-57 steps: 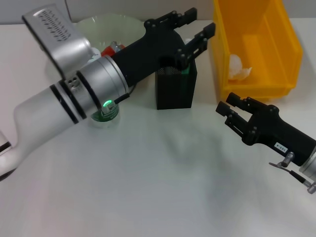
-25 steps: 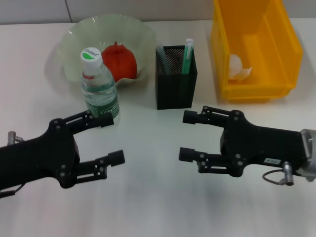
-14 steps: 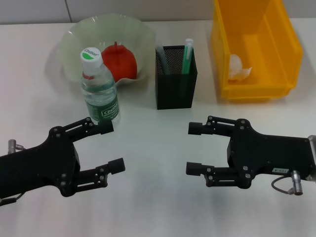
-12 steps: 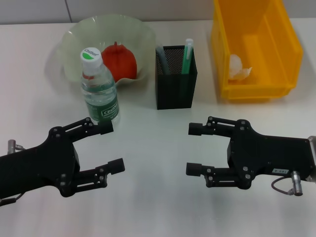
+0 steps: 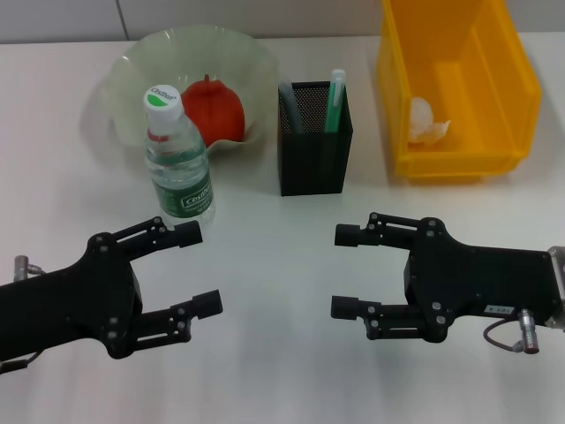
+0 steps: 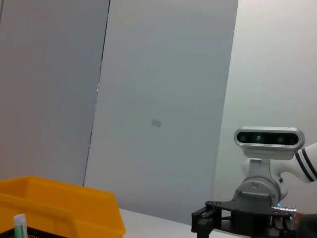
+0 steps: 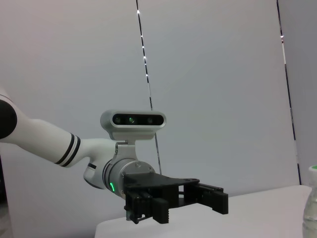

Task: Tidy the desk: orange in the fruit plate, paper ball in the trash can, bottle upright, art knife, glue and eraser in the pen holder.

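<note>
Left gripper (image 5: 194, 269) hanging wide open, empty, near bottle (image 5: 179, 159). Right gripper (image 5: 346, 271) also spread open, empty. Orange (image 5: 214, 108) sitting in fruit plate (image 5: 132, 66).

The surface (image 5: 282, 371) is white and flat and fills most of the head view. Along its far edge, at 12 o'clock, runs a grey wall (image 5: 247, 18) with a thin dark line in it. In the wrist views the wall (image 6: 163, 99) is made of big pale grey panels with thin seams between them.
</note>
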You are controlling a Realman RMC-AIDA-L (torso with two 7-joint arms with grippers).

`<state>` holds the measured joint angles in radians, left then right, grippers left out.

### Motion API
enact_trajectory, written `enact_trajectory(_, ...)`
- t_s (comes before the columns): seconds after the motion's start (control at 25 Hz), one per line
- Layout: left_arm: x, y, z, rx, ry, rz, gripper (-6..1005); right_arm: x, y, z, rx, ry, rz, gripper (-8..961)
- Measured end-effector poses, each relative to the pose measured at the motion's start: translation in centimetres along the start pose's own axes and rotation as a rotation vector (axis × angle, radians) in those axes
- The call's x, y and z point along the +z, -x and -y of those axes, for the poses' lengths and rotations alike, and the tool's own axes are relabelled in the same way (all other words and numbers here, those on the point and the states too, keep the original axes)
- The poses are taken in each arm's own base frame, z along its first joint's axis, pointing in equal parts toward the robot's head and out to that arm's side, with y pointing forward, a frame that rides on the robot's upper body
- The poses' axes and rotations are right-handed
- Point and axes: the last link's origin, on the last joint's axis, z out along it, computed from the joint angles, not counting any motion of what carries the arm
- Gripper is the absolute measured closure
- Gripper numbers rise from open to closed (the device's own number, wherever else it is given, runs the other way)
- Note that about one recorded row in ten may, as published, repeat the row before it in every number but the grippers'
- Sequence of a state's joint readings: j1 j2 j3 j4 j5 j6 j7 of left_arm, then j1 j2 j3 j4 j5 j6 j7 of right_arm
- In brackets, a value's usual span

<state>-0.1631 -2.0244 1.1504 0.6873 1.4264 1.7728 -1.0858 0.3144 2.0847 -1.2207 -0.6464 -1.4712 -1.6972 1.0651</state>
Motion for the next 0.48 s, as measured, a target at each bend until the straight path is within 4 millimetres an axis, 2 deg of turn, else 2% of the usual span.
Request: enact_trajectory(0.48,0.34,-0.22,0.08,0.004,0.009,-0.007,204,0.03,-0.13,-0.06,0.009,0.001,0.001,191)
